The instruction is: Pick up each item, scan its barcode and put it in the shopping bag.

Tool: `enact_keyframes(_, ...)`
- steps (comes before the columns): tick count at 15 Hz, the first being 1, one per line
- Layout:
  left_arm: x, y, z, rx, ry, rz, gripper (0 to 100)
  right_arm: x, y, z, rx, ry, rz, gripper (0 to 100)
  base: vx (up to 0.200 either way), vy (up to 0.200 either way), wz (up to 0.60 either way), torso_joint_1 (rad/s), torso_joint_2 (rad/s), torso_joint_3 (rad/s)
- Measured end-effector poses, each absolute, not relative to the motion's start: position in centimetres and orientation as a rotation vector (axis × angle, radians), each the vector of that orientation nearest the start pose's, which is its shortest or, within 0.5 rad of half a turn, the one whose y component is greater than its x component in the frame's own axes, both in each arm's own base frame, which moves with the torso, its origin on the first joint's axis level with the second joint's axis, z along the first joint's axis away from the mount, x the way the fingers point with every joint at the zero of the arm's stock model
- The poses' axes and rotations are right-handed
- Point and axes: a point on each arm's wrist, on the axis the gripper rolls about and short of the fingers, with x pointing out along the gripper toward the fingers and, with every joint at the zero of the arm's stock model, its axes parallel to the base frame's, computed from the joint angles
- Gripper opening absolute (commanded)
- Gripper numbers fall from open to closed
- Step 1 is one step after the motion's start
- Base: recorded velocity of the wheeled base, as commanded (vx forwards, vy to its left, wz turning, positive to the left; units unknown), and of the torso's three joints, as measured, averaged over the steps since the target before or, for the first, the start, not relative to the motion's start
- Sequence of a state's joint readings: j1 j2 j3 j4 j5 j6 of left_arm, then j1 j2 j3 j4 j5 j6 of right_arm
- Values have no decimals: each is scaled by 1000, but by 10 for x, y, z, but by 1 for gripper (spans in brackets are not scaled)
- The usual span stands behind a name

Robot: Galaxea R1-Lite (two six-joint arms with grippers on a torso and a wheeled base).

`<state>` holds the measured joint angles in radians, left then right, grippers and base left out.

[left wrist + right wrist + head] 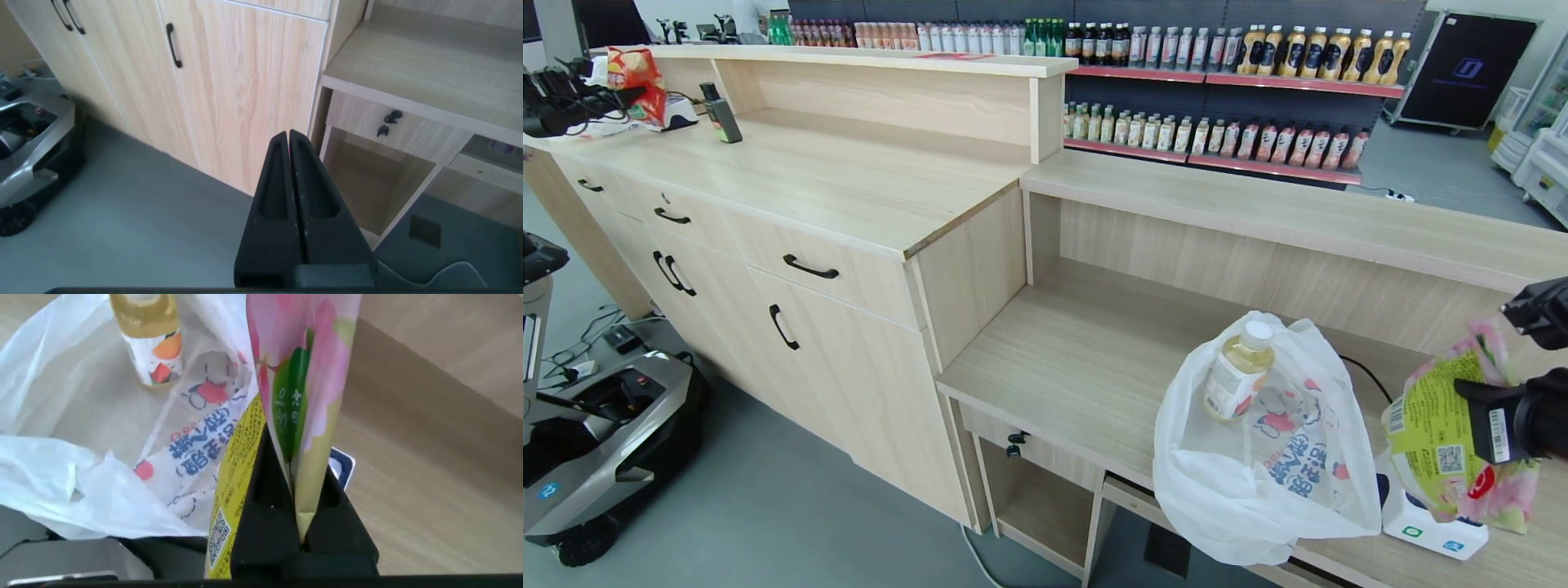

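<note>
My right gripper [1490,425] is shut on a green, yellow and pink snack bag [1437,437], holding it above the lower counter just right of the white shopping bag [1274,465]. In the right wrist view the snack bag [294,408] stands up between the shut fingers [270,494], with the shopping bag [98,457] beyond. A bottle of pale yellow drink [1240,371] stands inside the shopping bag, also seen as the bottle [149,335]. A white scanner base [1429,523] lies under the held bag. My left gripper [292,175] is shut on nothing, over the grey floor beside the cabinets.
The lower wooden counter [1078,359] has free room left of the bag. A taller counter [792,180] with drawers stands further left, carrying a handheld device [720,113] and a red snack bag [637,82]. Drink shelves [1217,90] line the back. Another robot base [596,441] sits on the floor.
</note>
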<state>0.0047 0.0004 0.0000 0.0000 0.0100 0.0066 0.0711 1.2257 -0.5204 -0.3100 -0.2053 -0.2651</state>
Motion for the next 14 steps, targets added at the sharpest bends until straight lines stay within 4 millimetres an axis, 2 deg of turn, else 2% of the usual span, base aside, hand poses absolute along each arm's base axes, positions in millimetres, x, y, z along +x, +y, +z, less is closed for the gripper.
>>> enact_keyframes(4,-23,0,75,6,0,15,0,174,21,179,-388,428,11,0,0,0,600,1,5,2)
enact_keyframes(9,-23,0,75,7,1,15,0,198,30,170,-400,433,66,0,0,0,0,0,0,0)
enact_keyframes(12,-23,0,75,6,0,15,0,220,32,158,-393,425,77,0,0,0,0,0,0,0)
enact_keyframes(14,-23,0,75,7,0,14,0,235,33,150,-364,397,200,0,0,0,0,0,0,0)
